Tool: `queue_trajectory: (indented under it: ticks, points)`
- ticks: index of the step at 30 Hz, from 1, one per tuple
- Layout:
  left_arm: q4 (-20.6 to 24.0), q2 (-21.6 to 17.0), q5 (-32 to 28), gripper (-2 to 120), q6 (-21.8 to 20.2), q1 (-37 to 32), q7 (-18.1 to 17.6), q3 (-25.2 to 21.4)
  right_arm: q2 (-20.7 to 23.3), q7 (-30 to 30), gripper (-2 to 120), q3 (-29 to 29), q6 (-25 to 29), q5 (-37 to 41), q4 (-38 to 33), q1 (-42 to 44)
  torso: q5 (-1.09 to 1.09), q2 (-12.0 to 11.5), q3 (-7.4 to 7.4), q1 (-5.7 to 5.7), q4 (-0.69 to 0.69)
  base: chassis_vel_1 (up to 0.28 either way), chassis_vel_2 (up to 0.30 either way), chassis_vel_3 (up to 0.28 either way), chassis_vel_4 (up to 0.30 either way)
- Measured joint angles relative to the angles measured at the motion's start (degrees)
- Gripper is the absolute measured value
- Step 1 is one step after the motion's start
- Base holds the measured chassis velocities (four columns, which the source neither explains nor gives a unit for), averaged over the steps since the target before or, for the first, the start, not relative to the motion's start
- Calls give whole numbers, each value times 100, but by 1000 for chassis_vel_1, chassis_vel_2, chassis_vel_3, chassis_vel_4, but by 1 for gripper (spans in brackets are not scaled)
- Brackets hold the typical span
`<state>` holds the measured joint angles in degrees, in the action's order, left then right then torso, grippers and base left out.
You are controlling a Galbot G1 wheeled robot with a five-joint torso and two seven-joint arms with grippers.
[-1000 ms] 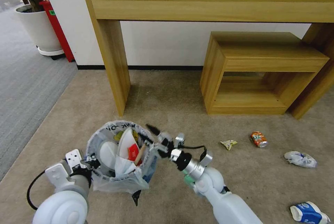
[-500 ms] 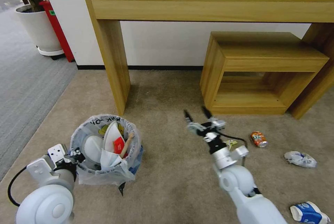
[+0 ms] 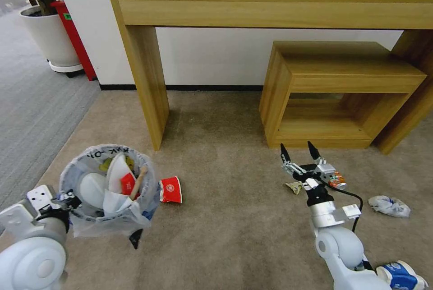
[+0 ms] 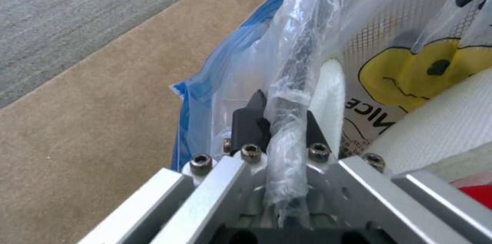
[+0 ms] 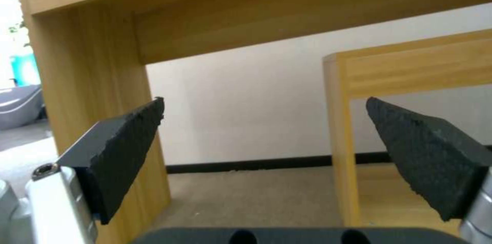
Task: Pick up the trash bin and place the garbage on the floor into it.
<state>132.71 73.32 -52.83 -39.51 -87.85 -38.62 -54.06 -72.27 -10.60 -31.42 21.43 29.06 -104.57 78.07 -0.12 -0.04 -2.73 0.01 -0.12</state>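
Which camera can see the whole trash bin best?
The head view: the whole trash bin shows, with the left gripper clamped on its rim. The left wrist view shows that bagged rim close up between the fingers. The right wrist view looks at wooden furniture.

1 trash bin (image 3: 106, 191), 2 wooden tables (image 3: 270, 1), 1 can (image 3: 336, 180)
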Motion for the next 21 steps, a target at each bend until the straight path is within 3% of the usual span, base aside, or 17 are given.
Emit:
queue_trajectory:
  ticks: [21]
  points:
    - [-39,139,-23,0,-10,0,10,25,-134,-1,100,-129,308,-60,130,13,0,0,0,0,0,0,0,0,0]
